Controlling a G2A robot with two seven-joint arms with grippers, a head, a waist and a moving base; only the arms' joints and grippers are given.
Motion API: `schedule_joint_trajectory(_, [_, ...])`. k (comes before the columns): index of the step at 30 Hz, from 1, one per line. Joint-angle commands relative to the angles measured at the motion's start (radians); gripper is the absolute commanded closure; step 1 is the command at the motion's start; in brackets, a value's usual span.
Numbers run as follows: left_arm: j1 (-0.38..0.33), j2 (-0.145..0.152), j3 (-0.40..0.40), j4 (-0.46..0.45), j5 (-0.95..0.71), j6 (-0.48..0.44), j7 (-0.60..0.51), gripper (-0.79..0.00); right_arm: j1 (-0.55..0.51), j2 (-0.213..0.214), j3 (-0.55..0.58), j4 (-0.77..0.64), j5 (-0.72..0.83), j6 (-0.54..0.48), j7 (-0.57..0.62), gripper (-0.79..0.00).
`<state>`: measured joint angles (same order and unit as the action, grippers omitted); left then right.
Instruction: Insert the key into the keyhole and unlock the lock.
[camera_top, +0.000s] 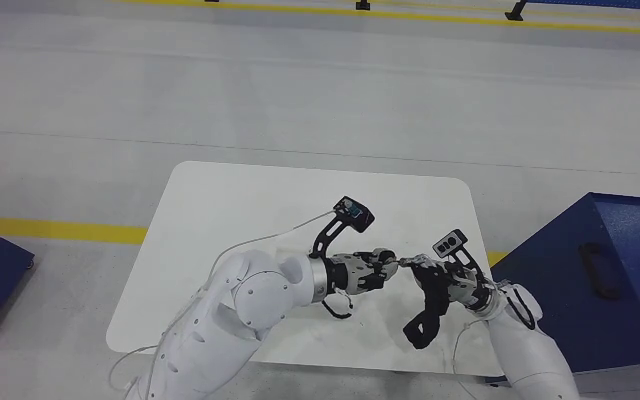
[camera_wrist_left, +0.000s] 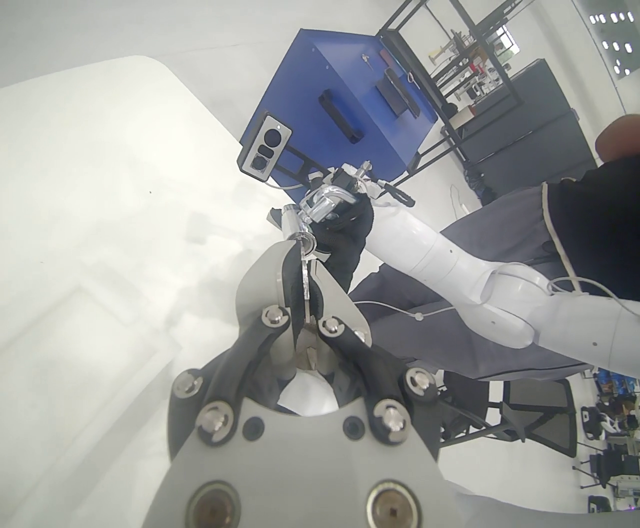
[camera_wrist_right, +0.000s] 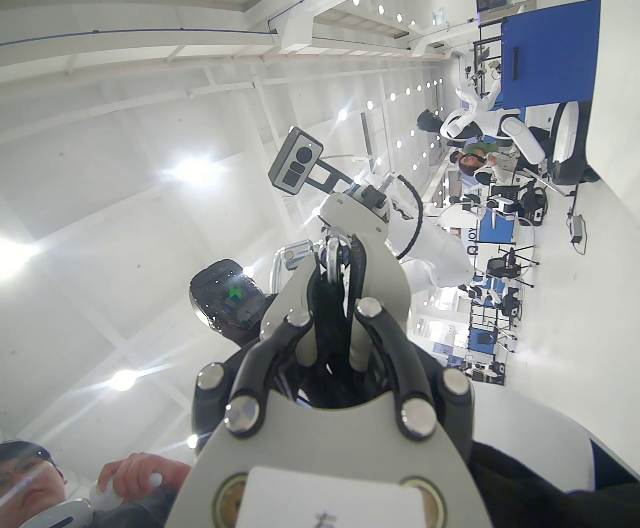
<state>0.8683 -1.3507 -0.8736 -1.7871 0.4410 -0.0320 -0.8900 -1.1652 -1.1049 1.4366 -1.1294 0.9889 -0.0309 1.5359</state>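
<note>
We found the left arm (camera_top: 258, 292) and right arm (camera_top: 525, 345) clad in smooth, rounded white shells, with a black cable (camera_wrist_right: 421, 220) looped beside the left wrist. The left gripper (camera_wrist_left: 303, 262) and right gripper (camera_wrist_right: 336, 265) had pale grey fingers (camera_wrist_left: 260, 280), black linkages (camera_wrist_left: 250, 345) and round silver screws (camera_wrist_left: 276, 315).

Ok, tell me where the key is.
In the left wrist view the key is pinched in the left gripper, its tip at the lock, over the table.

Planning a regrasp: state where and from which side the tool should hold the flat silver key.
Pinch the flat silver key by its broad head, across both faces, from the end opposite the chrome lock: the blade meets the keyhole, leaving only the head clear.
</note>
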Motion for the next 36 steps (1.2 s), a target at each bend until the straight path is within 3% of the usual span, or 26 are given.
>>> schedule_joint_trajectory(1, [0.002, 0.001, 0.001, -0.002, 0.016, -0.01, 0.002, 0.0, -0.001, 0.002, 0.0, -0.004, 0.0, 0.002, 0.0, 0.0])
schedule_joint_trajectory(12, [0.002, 0.004, 0.012, -0.011, 0.101, -0.047, 0.027, 0.0, -0.004, 0.007, -0.012, -0.016, 0.001, 0.004, 0.0, 0.0])
schedule_joint_trajectory(26, [-0.005, 0.014, 0.007, -0.013, 0.223, -0.163, 0.042, 0.0, 0.001, 0.01, -0.021, -0.007, 0.01, 0.006, 0.0, 0.0])
schedule_joint_trajectory(36, [-0.002, 0.013, 0.024, -0.007, 0.271, -0.178, 0.064, 0.0, 0.0, 0.013, -0.025, -0.011, 0.014, 0.002, 0.0, 0.0])
